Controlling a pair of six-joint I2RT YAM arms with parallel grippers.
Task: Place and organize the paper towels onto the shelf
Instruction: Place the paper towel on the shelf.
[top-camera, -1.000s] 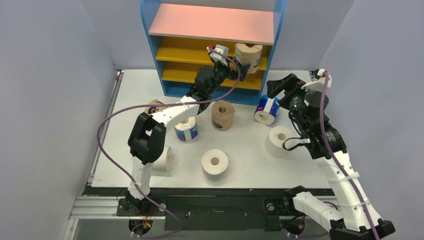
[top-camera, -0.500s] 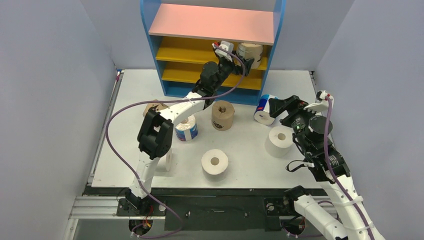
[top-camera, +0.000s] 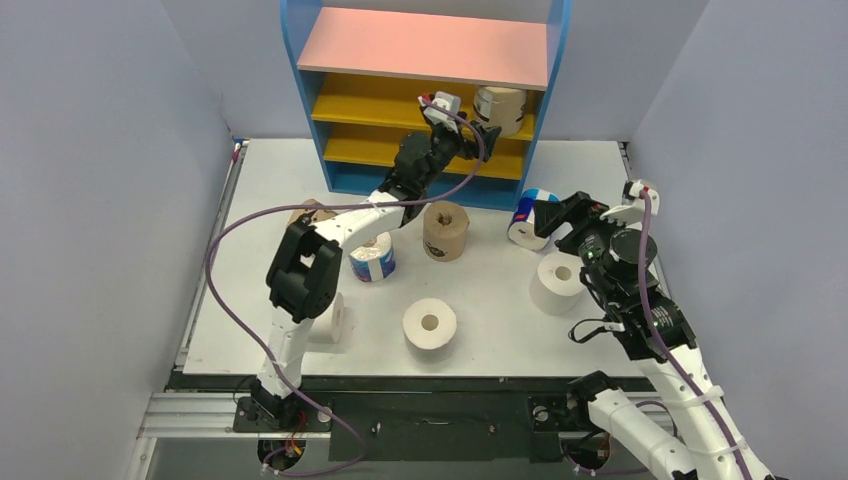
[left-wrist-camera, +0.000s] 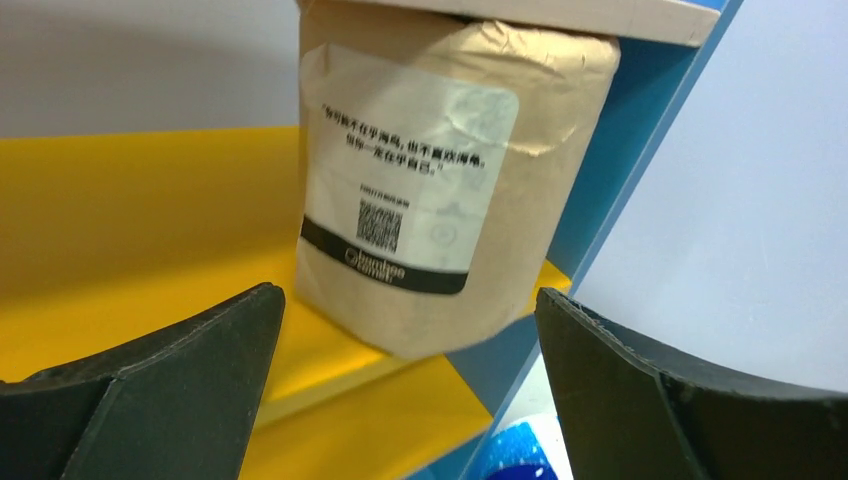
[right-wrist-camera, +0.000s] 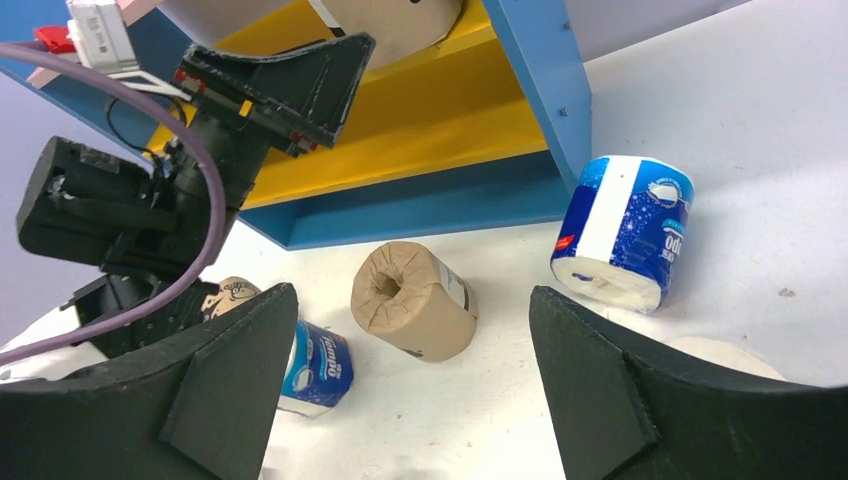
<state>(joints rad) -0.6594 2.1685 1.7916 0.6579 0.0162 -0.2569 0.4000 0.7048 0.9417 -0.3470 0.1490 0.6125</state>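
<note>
Left hand (left-wrist-camera: 404, 296) is up at the shelf (top-camera: 425, 47), fingers wide apart, nothing in them. Shelved tan roll (left-wrist-camera: 440, 180) stands upright on the upper yellow board at the right end, against the blue side panel. It sits just beyond the fingertips, untouched.

Right hand (right-wrist-camera: 412, 295) hovers over the table (top-camera: 500, 345) right of the shelf, fingers apart, empty. Right blue roll (top-camera: 530, 217) lies on its side on the table, just beside the shelf's right front corner and near the right hand. Centre tan roll (top-camera: 446, 230) stands on end in front of the shelf. Left blue roll (top-camera: 372, 257) is beside the left arm.

Right white roll (top-camera: 557, 283) and front white roll (top-camera: 430, 323) stand core up. Left white roll (top-camera: 333, 315) is partly behind the left arm. Hidden roll (top-camera: 308, 212) is mostly covered by the arm and looks tan.
</note>
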